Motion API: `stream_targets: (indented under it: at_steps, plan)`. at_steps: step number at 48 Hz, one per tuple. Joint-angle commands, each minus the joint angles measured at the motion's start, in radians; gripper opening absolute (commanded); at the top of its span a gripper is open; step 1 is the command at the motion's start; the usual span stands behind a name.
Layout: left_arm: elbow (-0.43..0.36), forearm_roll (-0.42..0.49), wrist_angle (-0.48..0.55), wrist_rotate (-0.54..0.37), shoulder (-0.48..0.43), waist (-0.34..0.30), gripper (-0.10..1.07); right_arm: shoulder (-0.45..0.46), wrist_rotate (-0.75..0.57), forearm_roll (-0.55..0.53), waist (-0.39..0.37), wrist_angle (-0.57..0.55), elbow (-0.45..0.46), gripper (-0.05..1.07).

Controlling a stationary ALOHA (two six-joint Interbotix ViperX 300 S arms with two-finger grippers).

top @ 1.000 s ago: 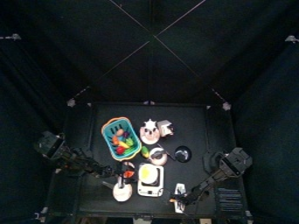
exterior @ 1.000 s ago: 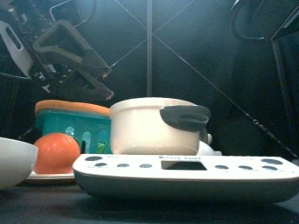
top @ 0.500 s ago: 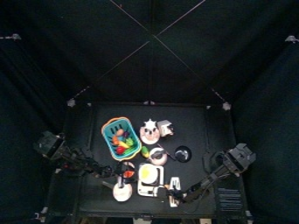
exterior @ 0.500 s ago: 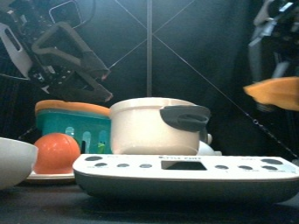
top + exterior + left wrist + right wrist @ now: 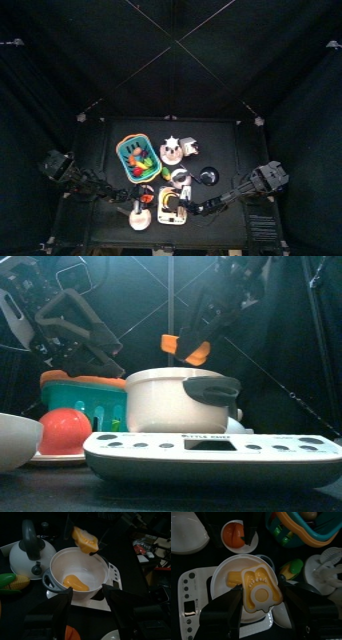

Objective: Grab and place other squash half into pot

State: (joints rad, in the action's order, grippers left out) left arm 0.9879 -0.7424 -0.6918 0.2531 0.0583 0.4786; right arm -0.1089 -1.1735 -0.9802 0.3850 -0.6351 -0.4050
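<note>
The grab is judged done and the carry nearly so: the other squash half [image 5: 259, 591] is held between the jaws of the right end effector [image 5: 260, 592], above the open white pot [image 5: 100, 562], in which one orange-yellow piece [image 5: 75, 582] already lies. Only lowering and release are left. The piece's long axis is seen tilted, its cut face turned toward the right wrist camera. The left end effector [image 5: 85, 597] is open.
</note>
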Motion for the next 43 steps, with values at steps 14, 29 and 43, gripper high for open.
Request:
stream_targets:
  at_steps: [14, 29, 43]
  plan:
    - [-0.009, 0.000, -0.008, 0.000, 0.014, 0.002, 0.87, 0.012, 0.000, 0.057, -0.058, 0.147, -0.049, 0.82]
    - [-0.009, -0.002, -0.008, 0.000, 0.014, 0.002, 0.87, 0.015, 0.006, 0.067, -0.060, 0.147, -0.046, 0.96]
    - [-0.011, 0.000, -0.008, 0.000, 0.014, 0.000, 0.87, 0.061, -0.002, 0.023, -0.055, 0.135, -0.051, 0.96]
